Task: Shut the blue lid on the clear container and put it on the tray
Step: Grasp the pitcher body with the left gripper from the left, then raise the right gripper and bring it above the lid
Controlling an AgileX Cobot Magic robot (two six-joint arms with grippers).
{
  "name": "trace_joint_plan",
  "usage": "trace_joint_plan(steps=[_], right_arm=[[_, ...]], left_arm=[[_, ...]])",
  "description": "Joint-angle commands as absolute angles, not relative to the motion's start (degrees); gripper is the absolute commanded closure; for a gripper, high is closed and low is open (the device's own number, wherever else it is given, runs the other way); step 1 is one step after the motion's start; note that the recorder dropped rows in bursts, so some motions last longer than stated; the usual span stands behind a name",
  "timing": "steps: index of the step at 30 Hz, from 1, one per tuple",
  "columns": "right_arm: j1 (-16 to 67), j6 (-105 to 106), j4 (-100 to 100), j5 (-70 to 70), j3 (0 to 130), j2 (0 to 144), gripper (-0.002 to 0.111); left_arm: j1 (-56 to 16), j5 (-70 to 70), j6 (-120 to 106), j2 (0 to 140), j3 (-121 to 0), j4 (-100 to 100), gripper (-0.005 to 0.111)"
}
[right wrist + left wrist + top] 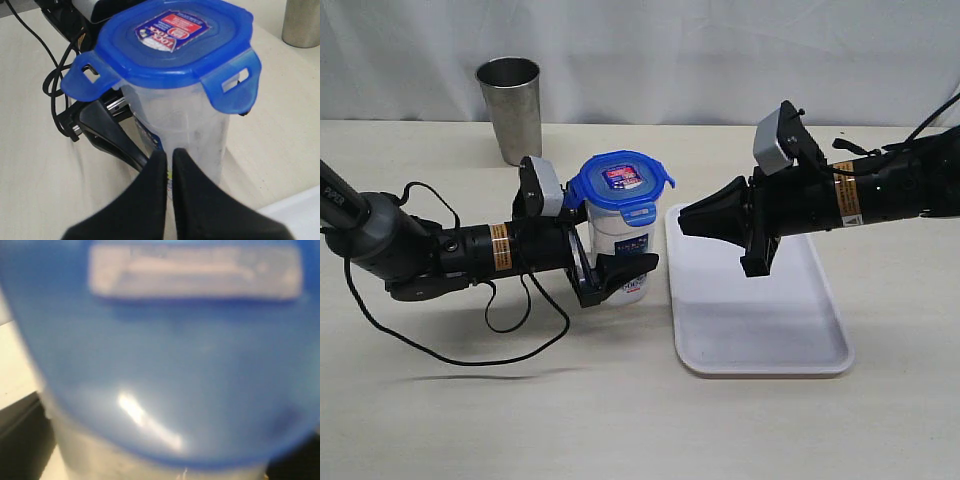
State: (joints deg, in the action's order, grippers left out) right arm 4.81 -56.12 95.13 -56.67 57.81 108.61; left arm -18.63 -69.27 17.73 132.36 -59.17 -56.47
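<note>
The left gripper (615, 263) has its jaws spread wide around the lower body of the clear container (620, 238). One black finger (626, 268) lies against the near wall and the other is hidden behind it. The container stands upright on the tabletop (620, 420), just beside the tray's (760, 335) left rim and not on it. The blue lid (620, 178) sits on top of the container.

The right gripper (687, 220) has its jaws pressed together with nothing between them. It hangs above the tray's left part, its tip pointing at the container and near it, but apart.

The left wrist view is filled by a blurred blue expanse of the lid (175, 365), with a pale strip of container (125, 462) under it. It does not show the grasp.

The right wrist view alone shows the detail. Past the closed tip (167, 162) it looks down on the lid (172, 45) with its red-and-white sticker. Two flaps flare outward rather than lying flat against the wall of the container (185, 125). It also shows a left finger (110, 130) along that wall.

Only the exterior view shows the whole tray, which carries nothing.

There are two arms, one container, one lid and one tray. One steel tumbler (510, 105) stands at the back, well apart.
</note>
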Motion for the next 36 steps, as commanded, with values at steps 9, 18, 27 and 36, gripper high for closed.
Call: trace_joint_plan(steps=[9, 18, 27, 36], right_arm=[[4.8, -56.3, 95.2, -56.7, 58.0, 108.5, 0.104], [4.8, -56.3, 94.8, -55.9, 58.0, 108.5, 0.104], [4.8, -65.6, 88.7, -55.0, 58.4, 106.7, 0.096], [8.1, -90.1, 99.1, -43.3, 59.6, 96.4, 0.078]], left_arm=[[-18.7, -68.6, 17.8, 132.3, -59.6, -56.3, 0.03], [-18.4, -68.1, 18.9, 132.3, -59.6, -59.1, 0.107], [-13.6, -70.0, 19.7, 132.3, -59.6, -73.9, 0.107], [-12.3, -70.0, 21.4, 132.2, -59.6, -80.0, 0.107]])
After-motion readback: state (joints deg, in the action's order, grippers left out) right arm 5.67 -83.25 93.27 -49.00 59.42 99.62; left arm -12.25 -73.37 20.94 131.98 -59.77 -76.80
